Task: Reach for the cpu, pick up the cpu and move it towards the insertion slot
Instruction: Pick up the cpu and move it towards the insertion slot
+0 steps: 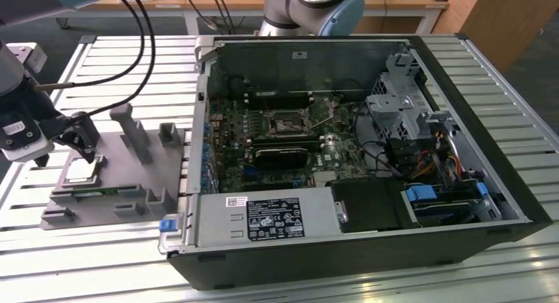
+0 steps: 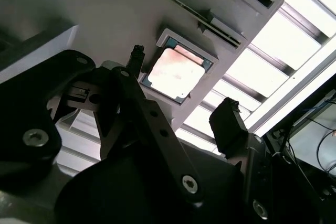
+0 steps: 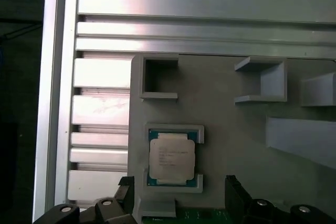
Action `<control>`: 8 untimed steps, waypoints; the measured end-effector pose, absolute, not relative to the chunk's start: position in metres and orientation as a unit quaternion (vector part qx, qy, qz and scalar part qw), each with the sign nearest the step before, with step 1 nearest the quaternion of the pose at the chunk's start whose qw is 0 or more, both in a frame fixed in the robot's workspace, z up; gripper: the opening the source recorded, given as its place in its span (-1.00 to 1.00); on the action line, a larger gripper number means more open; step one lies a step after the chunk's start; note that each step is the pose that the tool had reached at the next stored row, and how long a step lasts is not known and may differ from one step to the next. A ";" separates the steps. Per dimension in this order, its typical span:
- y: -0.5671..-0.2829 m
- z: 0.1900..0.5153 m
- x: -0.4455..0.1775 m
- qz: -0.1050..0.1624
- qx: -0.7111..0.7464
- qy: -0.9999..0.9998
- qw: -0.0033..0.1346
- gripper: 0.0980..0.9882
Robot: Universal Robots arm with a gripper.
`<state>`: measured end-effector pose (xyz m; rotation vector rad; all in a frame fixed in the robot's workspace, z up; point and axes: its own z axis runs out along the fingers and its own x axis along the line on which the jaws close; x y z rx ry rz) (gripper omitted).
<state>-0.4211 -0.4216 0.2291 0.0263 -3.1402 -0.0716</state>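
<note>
The pincer is spread wide, its two black fingers standing either side of the cpu and pinching nothing; whether they touch it cannot be told. The cpu lies flat, silvery top up, in a square pocket of the grey plastic fixture, which also has upright blocks and open brackets. The fixture rests on the slatted aluminium surface. In the exterior view, an open computer case lies just beside the fixture, toward the exterior view's right. On its green motherboard sits the insertion slot, well apart from the cpu, with a long black card near it. Beyond the case rises the arm's base.
</note>
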 end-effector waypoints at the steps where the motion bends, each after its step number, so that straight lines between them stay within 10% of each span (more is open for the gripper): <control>1: -0.422 0.227 -0.421 -0.023 0.008 -1.000 0.000 0.52; 8: -0.417 0.211 -0.421 -0.023 0.008 -1.000 0.000 0.52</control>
